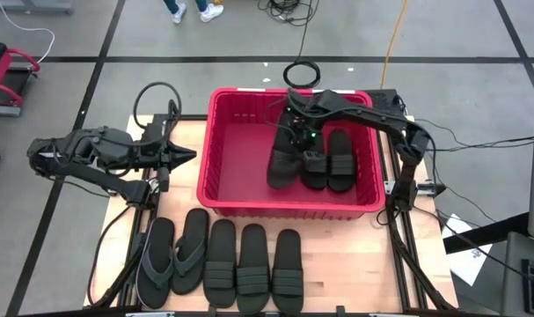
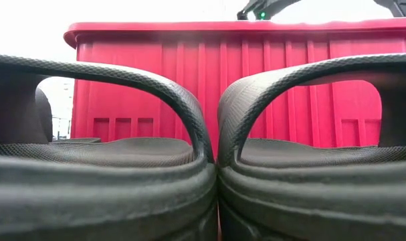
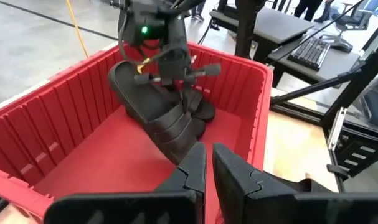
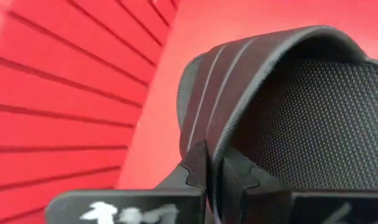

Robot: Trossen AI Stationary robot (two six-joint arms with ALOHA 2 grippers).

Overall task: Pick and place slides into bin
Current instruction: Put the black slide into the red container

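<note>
Right gripper [image 1: 295,132] pinches slide [image 1: 281,163] inside bin [image 1: 215,145] (wooden table [image 1: 183,145])

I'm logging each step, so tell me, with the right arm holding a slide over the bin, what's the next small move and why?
Probably open the right gripper and let go. Its fingers pinch the strap of a black slide that hangs tilted inside the red bin, toe already low beside two slides lying there. The left gripper waits beside the bin, and five more remain on the table.
</note>
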